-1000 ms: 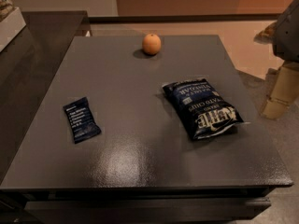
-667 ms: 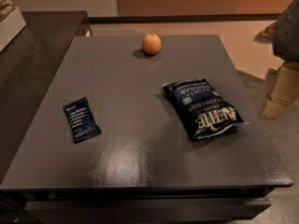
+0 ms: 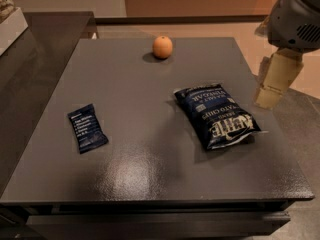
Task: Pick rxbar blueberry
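The rxbar blueberry [image 3: 87,127] is a small flat navy wrapper with white text. It lies on the left part of the dark grey table [image 3: 140,179]. My gripper [image 3: 270,95] hangs from the grey arm at the right edge of the view. It is beyond the table's right side, with its pale beige tip pointing down. It is far from the bar, with the chip bag between them. It holds nothing that I can see.
A large puffy dark-blue chip bag [image 3: 216,114] lies right of the table's centre. An orange [image 3: 162,47] sits near the far edge. A dark counter [image 3: 30,59] adjoins the table on the left.
The arm and gripper have shifted slightly left and up, toward the table's right edge. The bar, bag and orange have not moved.
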Controlling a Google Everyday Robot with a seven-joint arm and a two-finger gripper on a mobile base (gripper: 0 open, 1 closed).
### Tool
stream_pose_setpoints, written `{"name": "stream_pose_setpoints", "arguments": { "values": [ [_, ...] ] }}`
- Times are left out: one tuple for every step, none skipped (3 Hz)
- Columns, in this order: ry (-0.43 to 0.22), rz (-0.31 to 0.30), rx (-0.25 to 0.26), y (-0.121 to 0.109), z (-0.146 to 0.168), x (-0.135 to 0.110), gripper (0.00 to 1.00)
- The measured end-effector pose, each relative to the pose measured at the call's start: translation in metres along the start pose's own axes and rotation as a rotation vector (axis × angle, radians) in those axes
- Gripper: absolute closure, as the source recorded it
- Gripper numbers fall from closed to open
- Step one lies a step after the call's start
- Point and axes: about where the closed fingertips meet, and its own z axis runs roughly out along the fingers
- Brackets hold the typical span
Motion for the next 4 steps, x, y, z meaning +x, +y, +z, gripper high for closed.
{"name": "stream_pose_setpoints", "arguments": {
  "values": [
    [-0.011,0.014,-0.025,-0.017,0.013,-0.032,0.0],
    [0.001,0.029,-0.047,-0.027,0.036,-0.07,0.0],
    [0.012,0.064,-0.075,-0.023,0.063,-0.11,0.0],
    [0.032,0.11,-0.092,-0.011,0.085,-0.148,0.0]
  ]
}}
